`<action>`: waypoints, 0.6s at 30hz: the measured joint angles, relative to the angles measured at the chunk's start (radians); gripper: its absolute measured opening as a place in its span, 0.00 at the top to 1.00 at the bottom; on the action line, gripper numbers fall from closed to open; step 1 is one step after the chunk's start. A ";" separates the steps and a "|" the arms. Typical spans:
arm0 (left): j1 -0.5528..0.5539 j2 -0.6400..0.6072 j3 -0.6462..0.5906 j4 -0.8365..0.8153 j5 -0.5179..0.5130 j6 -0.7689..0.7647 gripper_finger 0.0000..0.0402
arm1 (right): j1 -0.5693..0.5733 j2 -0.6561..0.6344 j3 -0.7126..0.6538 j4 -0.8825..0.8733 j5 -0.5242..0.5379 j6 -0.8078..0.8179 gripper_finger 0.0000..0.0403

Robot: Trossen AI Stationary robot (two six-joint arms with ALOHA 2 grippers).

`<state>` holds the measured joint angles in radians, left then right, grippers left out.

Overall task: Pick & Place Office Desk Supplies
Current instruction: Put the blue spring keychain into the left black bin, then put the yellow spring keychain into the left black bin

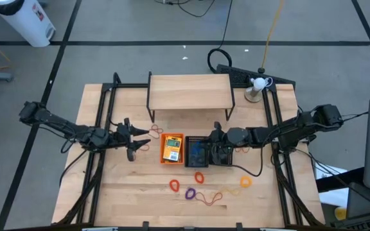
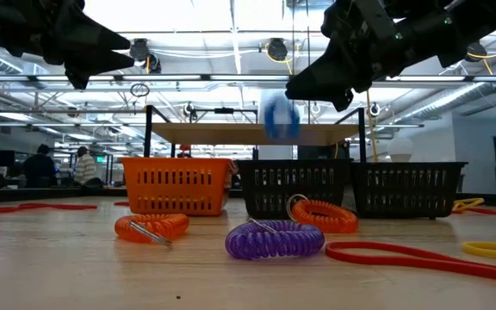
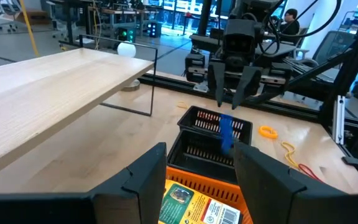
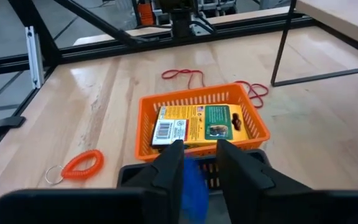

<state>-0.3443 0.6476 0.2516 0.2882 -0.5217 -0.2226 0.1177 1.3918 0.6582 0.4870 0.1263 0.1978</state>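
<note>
The crayon box (image 1: 171, 149) already lies in the orange tray (image 1: 172, 136); beside that tray, the right gripper (image 3: 233, 99), fingers spread, hangs over the middle black tray (image 3: 193, 148) with a blue coil (image 3: 227, 132) blurred below it, seemingly just dropped. Orange (image 1: 175, 185), purple (image 1: 190, 192) and yellow coils (image 1: 245, 182) still wait in front of the row of trays. The left gripper (image 3: 196, 177) hovers spread and empty beside it. The low view and both wrist views show the blue coil in mid-air.
</note>
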 joint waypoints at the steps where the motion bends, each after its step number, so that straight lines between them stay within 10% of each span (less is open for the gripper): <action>1: 0.000 0.000 0.000 0.000 0.000 0.000 0.53 | 0.000 0.000 0.000 0.000 0.001 0.000 0.77; 18: 0.000 0.000 0.000 -0.007 0.000 0.004 0.53 | 0.057 -0.077 0.000 -0.068 0.014 0.028 0.75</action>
<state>-0.3443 0.6478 0.2516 0.2808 -0.5217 -0.2185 0.1749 1.3152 0.6579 0.4189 0.1400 0.2258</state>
